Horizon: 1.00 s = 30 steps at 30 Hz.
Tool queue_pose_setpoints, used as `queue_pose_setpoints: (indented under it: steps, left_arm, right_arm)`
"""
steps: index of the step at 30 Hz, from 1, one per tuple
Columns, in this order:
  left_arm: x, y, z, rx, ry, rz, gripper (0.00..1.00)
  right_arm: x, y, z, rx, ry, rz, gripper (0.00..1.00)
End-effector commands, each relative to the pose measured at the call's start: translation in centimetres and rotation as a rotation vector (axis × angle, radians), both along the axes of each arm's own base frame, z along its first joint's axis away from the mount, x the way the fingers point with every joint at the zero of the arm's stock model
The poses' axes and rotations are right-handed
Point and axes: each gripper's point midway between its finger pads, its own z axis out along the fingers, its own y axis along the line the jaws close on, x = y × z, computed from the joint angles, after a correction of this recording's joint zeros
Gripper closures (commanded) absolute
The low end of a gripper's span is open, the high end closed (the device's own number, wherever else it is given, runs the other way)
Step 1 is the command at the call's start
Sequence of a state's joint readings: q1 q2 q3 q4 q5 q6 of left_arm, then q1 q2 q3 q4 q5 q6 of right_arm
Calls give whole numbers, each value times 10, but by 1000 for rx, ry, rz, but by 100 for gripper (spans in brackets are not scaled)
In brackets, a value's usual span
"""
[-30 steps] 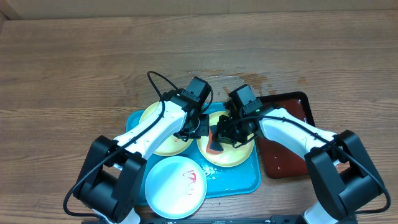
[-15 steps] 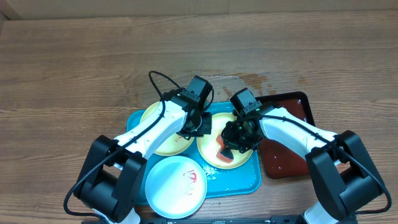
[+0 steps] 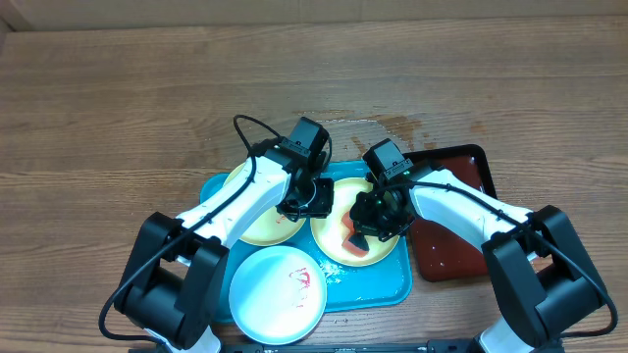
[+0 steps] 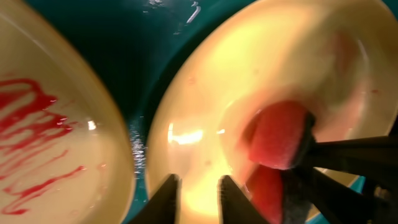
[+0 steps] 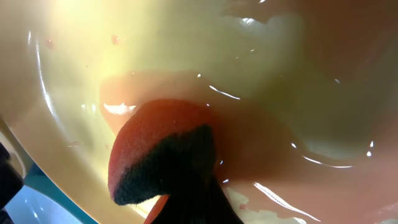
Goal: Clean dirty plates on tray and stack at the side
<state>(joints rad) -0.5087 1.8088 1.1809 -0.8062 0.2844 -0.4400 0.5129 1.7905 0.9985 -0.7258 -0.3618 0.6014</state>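
While the two-o'clock plate (image 3: 375,253) on the tray (image 3: 391,279) is scrubbed with the sponge (image 3: 347,235) clamped in the right hand (image 3: 377,220), the left hand (image 4: 194,194) is narrowly parted at its rim; the ten-o'clock plate (image 3: 253,218) and seven-o'clock plate (image 3: 275,294) are left smeared, unstacked.

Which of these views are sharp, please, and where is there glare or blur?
Overhead: sharp, evenly lit, slight sheen on the wet table. Left wrist: soft focus, bright glare on the yellow plate. Right wrist: very close, sponge blurred, white glints on wet plastic.
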Motion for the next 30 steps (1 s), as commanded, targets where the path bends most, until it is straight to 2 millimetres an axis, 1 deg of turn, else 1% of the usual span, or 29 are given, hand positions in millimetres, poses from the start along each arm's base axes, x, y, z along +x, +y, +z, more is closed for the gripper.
queue_pose_setpoints:
  steps: [1,2,4,9,12,14,15,17,21,24,28,30]
  left_arm:
    - [6,9,0,42,-11,11,58]
    - [5,10,0,45,-5,12,53]
    - [2,12,0,52,10,11,50]
    - [-8,12,-6,69,33,-3,53]
    - [-13,9,-7,67,44,0,60]
    - [-17,3,-5,35,62,-4,59]
    - [-19,0,-4,19,75,-4,56]
    - [-25,-1,-6,3,106,10,55]
    - [-41,8,-21,30,163,61,56]
    - [-48,12,-30,40,182,84,55]
    - [-46,10,-32,33,171,92,53]
    - [-43,9,-32,26,161,95,55]
  right_arm:
    - [11,-13,-4,-71,-48,-12,96]
    - [11,-13,-4,-67,-47,-12,96]
    - [11,-11,-3,-59,-46,-11,96]
    - [11,-10,-3,-54,-45,-11,96]
    - [11,-10,-3,-54,-45,-11,96]
    - [11,-10,-3,-54,-45,-11,96]
    - [11,-10,-3,-54,-45,-11,96]
    - [11,-10,-3,-54,-44,-11,96]
    - [10,-9,-2,-33,-32,-17,96]
    - [11,-10,0,-13,-30,-8,96]
    - [13,-13,0,0,-27,-7,96]
    - [13,-12,1,12,-22,-5,96]
